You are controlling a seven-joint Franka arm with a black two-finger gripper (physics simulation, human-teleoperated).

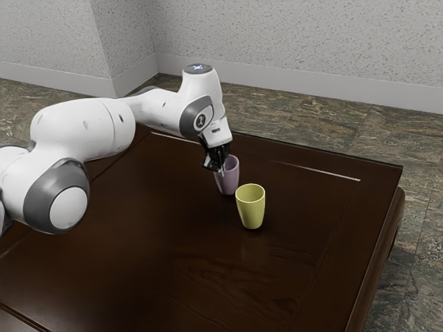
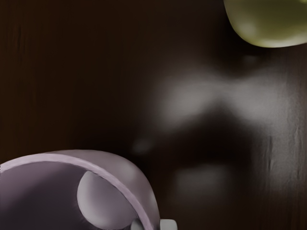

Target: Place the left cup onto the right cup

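Purple cup (image 1: 228, 176) is hanging from your hand (image 1: 216, 164); the black fingers are pinching its rim, one inside and one outside, so your hand is clamped on it; the cup is leaning a little, and you cannot tell if its bottom is touching the dark wooden worktop (image 1: 138, 263); the yellow cup (image 1: 250, 205) is standing upright just beside it, toward the exterior view's right, with a small gap between them.
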